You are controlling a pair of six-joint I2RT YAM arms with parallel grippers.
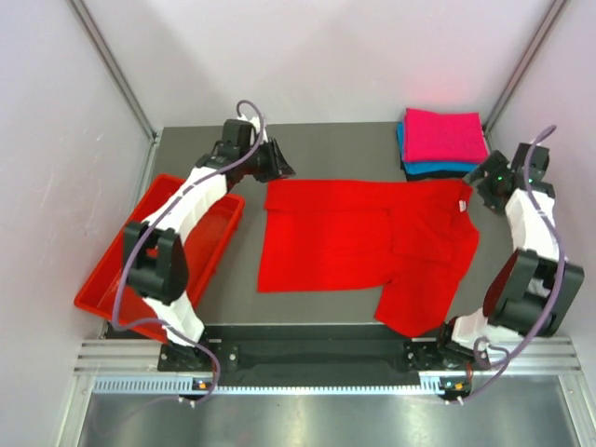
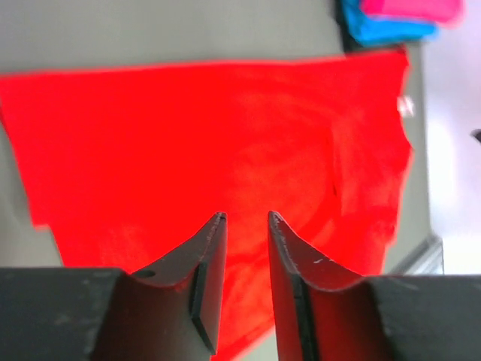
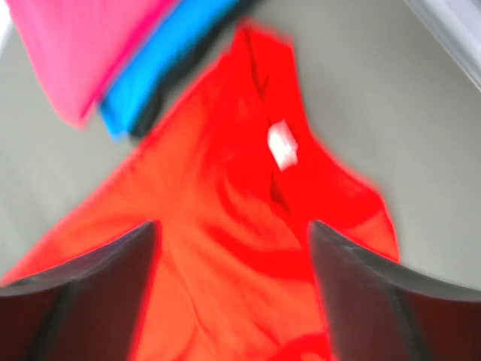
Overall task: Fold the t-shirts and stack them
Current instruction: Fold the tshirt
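Observation:
A bright red t-shirt (image 1: 354,242) lies spread across the middle of the table, collar and white label (image 3: 282,144) to the right, one sleeve trailing toward the near right. At the back right sits a folded stack with a magenta-pink t-shirt (image 1: 445,135) on top, a teal-blue one (image 1: 438,169) under it and a dark edge (image 3: 161,105) beneath. My left gripper (image 1: 279,170) hovers at the red shirt's far left corner, open, with nothing between its fingers (image 2: 246,216). My right gripper (image 1: 482,179) is at the far right corner by the collar, wide open and holding nothing (image 3: 233,226).
A rigid red plastic tray (image 1: 102,298) stands at the left edge of the table, under the left arm. White walls close in the table on three sides. The folded stack lies just behind the right gripper.

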